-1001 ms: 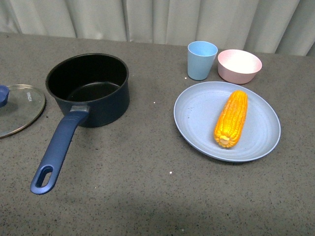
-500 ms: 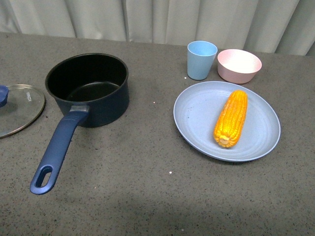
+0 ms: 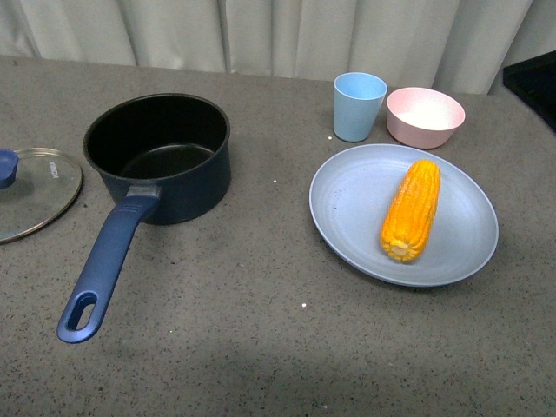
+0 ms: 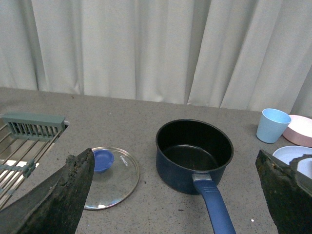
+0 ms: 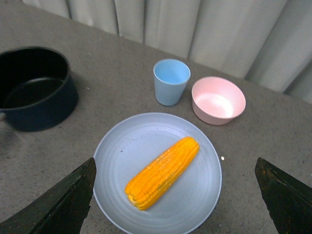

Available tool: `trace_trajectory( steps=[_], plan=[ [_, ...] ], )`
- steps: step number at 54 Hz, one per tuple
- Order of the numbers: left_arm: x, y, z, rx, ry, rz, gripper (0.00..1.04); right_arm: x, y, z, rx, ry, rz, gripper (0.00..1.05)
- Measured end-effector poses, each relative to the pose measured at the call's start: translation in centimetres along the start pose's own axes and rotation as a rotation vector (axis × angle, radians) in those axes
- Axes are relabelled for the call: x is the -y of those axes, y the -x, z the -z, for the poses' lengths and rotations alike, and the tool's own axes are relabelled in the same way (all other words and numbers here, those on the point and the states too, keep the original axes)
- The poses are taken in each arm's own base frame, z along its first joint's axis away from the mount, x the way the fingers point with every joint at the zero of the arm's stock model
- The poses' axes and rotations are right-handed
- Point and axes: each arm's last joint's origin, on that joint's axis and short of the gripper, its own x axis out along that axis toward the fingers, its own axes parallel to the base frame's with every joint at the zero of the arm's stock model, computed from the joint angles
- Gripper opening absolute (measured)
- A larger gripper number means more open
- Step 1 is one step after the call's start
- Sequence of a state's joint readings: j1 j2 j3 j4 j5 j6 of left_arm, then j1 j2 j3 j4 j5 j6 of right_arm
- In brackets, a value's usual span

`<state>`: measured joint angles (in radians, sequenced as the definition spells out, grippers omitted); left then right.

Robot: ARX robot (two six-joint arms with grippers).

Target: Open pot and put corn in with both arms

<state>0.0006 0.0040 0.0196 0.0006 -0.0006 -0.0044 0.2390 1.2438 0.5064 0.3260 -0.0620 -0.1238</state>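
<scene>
The corn (image 3: 410, 211) lay lengthwise on a grey-blue plate (image 3: 347, 200) at the right of the worktop (image 3: 261, 330). The right tool (image 5: 175, 161) hung above it, jaws spread wide and empty, the cob framed between its fingers and touching neither. The pot (image 3: 158, 156) stood uncovered well to the left, with its lid (image 3: 35, 193) flat beside it. The left tool (image 4: 174, 152) hovered there, likewise spread and empty. A blue cup (image 3: 359, 106) and a pink bowl (image 3: 425, 116) stood behind the plate.
</scene>
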Motion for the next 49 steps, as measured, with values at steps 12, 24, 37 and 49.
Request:
trace_trajectory(
  steps=[12, 24, 37, 49],
  plan=[
    [0.0, 0.0, 0.0, 0.000, 0.000, 0.000, 0.98, 0.2, -5.1, 2.0, -0.231, -0.089, 0.107, 0.95],
    [0.0, 0.0, 0.0, 0.000, 0.000, 0.000, 0.98, 0.2, -9.3, 4.3, -0.386, -0.276, 0.187, 0.95],
    [0.0, 0.0, 0.0, 0.000, 0.000, 0.000, 0.98, -0.3, -12.8, 6.2, -0.465, -0.390, 0.264, 0.95],
    [0.0, 0.0, 0.0, 0.000, 0.000, 0.000, 0.98, -1.0, -15.8, 6.8, -0.493, -0.467, 0.276, 0.95]
  ],
)
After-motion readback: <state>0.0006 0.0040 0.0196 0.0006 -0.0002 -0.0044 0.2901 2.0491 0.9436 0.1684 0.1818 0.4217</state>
